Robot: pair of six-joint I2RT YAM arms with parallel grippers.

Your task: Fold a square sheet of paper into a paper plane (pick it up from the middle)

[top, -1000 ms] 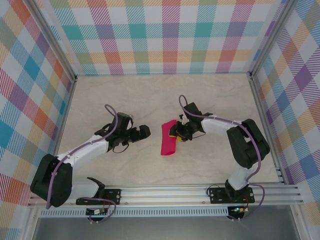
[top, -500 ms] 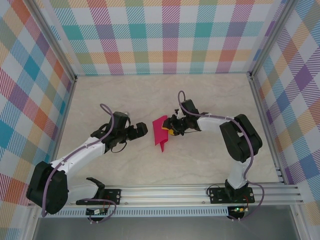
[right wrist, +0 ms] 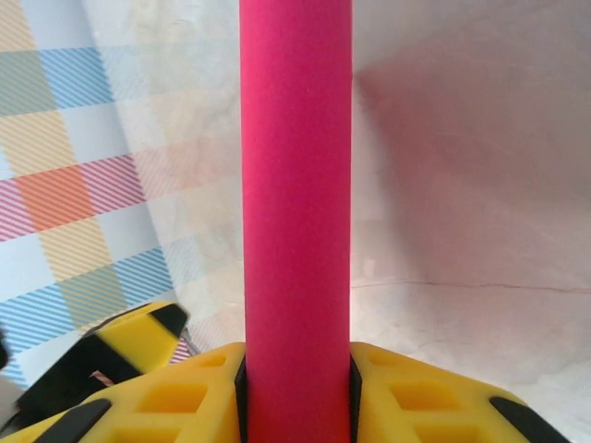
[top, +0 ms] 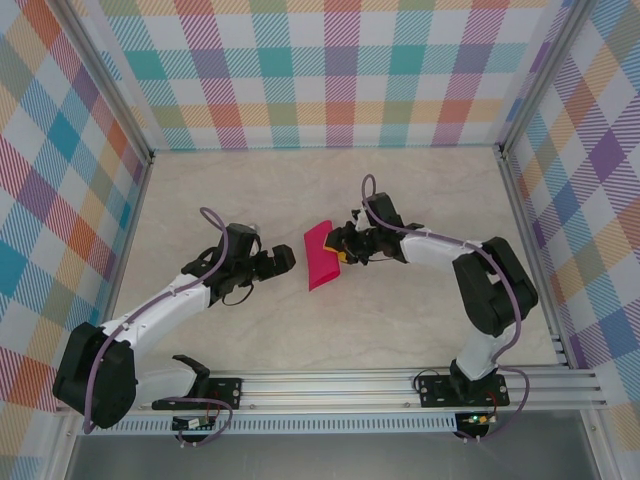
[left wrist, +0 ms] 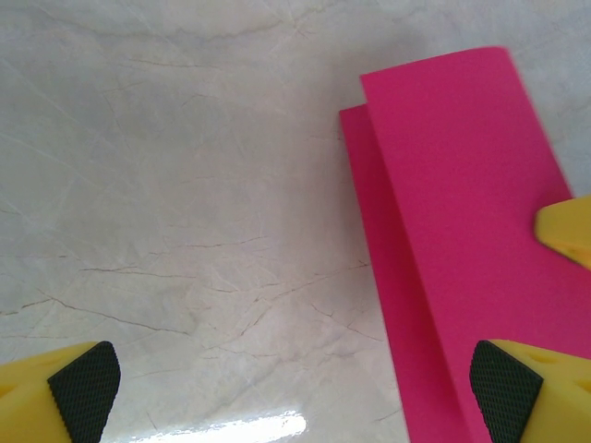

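Pinching the folded magenta-pink paper sheet [top: 320,258] at mid-table is the right gripper [top: 346,250]; its yellow jaws are pressed together on the sheet from both sides. From the right wrist the paper reads as a narrow edge-on band coming straight up out of the jaws. From the left wrist it shows two flat layers, the upper one offset so a sliver of the lower sticks out on the left. Whether its lower edge touches the table I cannot tell.

The left gripper [top: 284,261] sits just beside the sheet's left side, jaws spread wide with nothing between them. One black pad [left wrist: 504,378] overlaps the paper's lower part in the wrist view, contact unclear. A yellow fingertip of the right gripper covers a bit of the sheet's right edge there.

Surroundings: pale marble-look tabletop [top: 250,190], bare around the sheet; pastel plaid wall panels [top: 330,70] on three sides; aluminium rail [top: 330,385] along the near edge carrying both arm bases.
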